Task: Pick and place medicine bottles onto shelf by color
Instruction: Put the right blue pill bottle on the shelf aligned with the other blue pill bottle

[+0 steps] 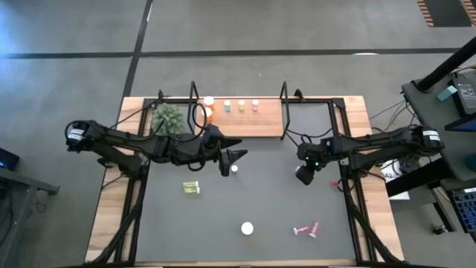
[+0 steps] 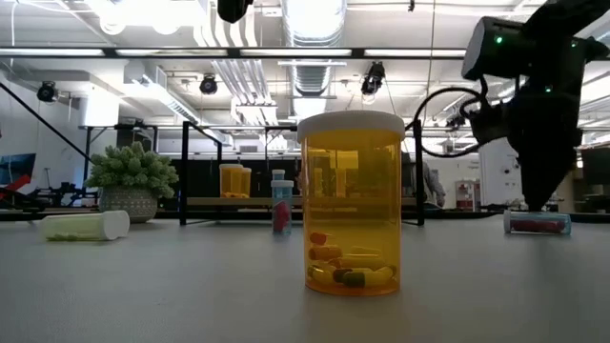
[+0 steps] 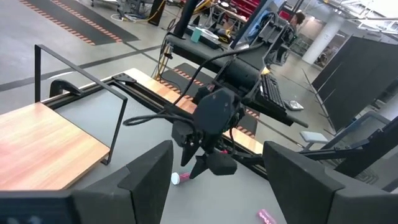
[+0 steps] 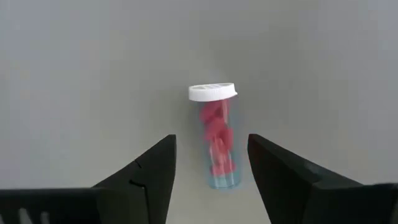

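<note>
Pink-filled clear bottle [image 4: 217, 140], white-capped, lies between right gripper's [image 4: 211, 171] spread fingers.

the high view looks straight down from well above, taking in the whole table [image 1: 245, 205] and both arms. the low view sits at tabletop level on the near side, facing level toward the far shelf [image 2: 305, 202]. the left wrist view looks rightward across the table to the right arm [image 3: 214, 118]. the right wrist view stares down, close, at a pink bottle [image 4: 217, 146].
</note>
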Robot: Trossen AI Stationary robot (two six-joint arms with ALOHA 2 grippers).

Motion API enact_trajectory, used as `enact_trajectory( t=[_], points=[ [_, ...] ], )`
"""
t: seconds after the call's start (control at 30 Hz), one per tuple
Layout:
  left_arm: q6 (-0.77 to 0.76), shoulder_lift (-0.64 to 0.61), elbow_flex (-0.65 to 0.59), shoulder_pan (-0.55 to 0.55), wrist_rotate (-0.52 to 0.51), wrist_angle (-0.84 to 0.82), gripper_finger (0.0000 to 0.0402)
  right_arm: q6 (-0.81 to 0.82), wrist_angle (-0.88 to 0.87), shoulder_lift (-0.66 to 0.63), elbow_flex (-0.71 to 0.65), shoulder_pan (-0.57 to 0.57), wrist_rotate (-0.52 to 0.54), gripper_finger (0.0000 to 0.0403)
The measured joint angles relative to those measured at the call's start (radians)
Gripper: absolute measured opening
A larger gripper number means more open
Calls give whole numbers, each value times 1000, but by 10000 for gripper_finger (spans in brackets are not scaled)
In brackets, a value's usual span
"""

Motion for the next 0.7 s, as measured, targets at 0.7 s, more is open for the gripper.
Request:
enact_trajectory(
  t=[0.7],
  points=[
    [0, 0, 0, 0, 0, -8, 234, -62, -10, 198, 4, 0, 15, 125]
  ],
)
